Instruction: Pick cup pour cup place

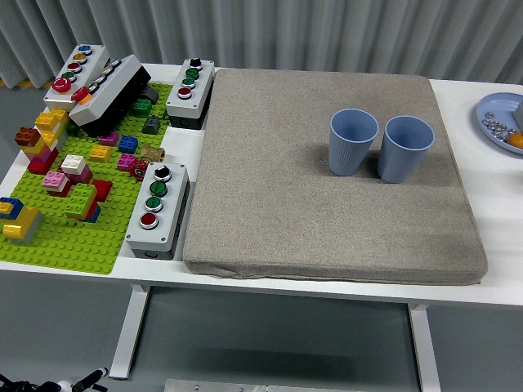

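Two blue ribbed cups stand upright side by side on a grey mat (327,237): the left cup (353,142) and the right cup (405,148). They are close together, nearly touching. I cannot see what is inside them. Neither of my hands is in view over the table. Only a bit of black robot hardware (57,384) shows at the bottom left edge, below the table.
A green brick baseplate (73,245) with several coloured bricks lies at the left. Several grey button boxes stand around it, one (159,208) by the mat's left edge. A blue plate (490,110) with small items sits at the far right edge.
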